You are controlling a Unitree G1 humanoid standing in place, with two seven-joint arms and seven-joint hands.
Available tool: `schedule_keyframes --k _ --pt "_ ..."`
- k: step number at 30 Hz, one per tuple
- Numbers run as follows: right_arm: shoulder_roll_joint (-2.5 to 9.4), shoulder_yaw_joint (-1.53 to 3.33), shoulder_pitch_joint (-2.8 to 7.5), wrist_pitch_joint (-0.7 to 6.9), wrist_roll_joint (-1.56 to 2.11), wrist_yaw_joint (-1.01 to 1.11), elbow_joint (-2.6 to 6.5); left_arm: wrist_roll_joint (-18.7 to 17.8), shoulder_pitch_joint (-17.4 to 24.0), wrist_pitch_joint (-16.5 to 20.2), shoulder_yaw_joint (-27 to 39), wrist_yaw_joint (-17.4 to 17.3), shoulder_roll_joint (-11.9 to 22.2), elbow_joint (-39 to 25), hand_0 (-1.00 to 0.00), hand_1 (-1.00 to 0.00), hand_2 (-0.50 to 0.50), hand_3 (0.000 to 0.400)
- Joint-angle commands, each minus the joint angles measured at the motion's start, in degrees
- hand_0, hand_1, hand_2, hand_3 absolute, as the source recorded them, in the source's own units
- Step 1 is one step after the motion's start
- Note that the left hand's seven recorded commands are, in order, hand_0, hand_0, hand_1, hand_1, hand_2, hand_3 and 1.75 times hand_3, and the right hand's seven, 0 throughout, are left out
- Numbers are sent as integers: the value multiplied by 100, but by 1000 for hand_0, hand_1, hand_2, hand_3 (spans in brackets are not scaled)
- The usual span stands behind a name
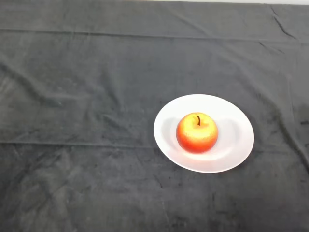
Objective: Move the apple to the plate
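The dark cloth (72,183) covers the table, creased in places. On it sits a white plate (231,159), and the red-yellow apple (197,133) rests upright at its centre, stem up. It looks firm, smooth and roundish, best grasped around its widest part. No hand shows here.

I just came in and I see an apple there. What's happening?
Right now no hand is touching the apple. A red and yellow apple sits upright, stem up, in the middle of a white plate. The plate rests on a table covered with a dark cloth, toward the right side of the view. The job was to move the apple to the plate, and that looks done. No part of the robot shows in the picture.
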Motion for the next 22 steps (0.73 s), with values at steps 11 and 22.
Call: schedule_keyframes --k 11,22 --pt "-183 -82 -223 -25 151 1 -94 107 -207 27 300 -98 -81 182 0 0 0 0" --pt "-183 -82 -223 -25 150 1 -94 164 -224 40 355 -120 -101 183 0 0 0 0"
